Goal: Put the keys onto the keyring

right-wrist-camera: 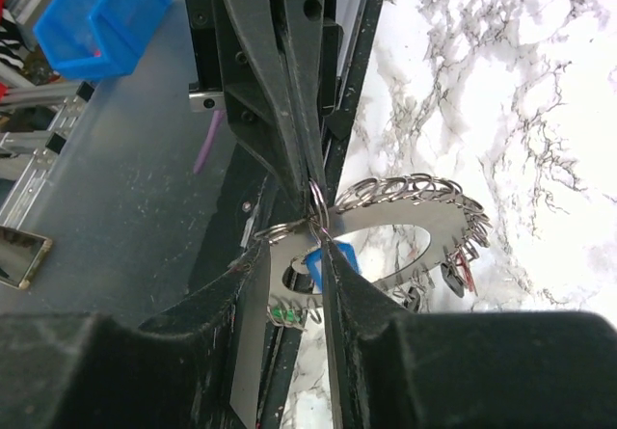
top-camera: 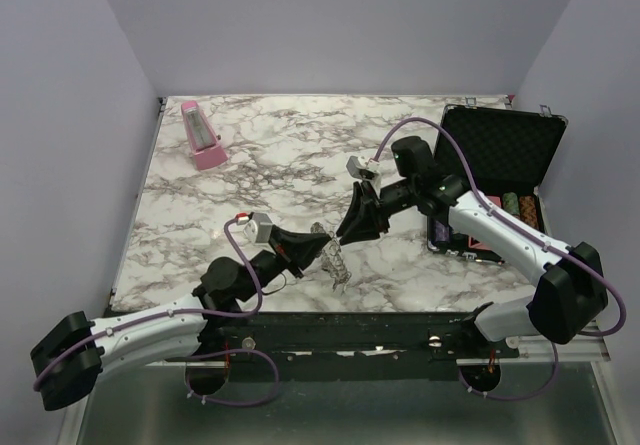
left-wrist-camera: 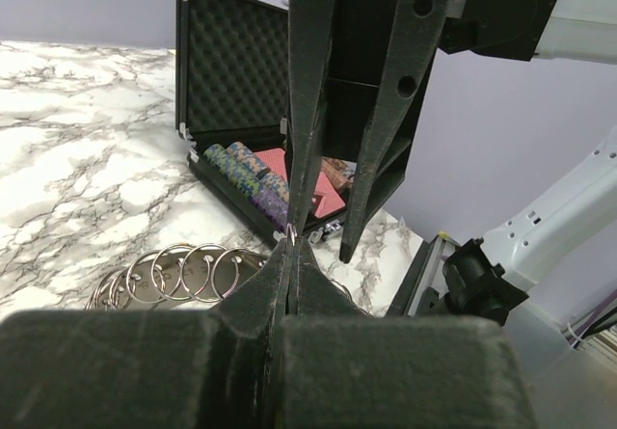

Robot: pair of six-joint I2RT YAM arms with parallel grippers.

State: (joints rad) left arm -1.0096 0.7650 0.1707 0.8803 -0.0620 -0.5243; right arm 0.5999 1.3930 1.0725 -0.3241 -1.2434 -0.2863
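Grey metal keyring, toothed at the rim, hangs in the air above the marble table, between both grippers. The left gripper has its fingers pressed together, pinching a small wire ring. The right gripper faces it tip to tip with its fingers apart. A blue-headed key shows just behind them, and a red-headed key lies at the keyring's rim.
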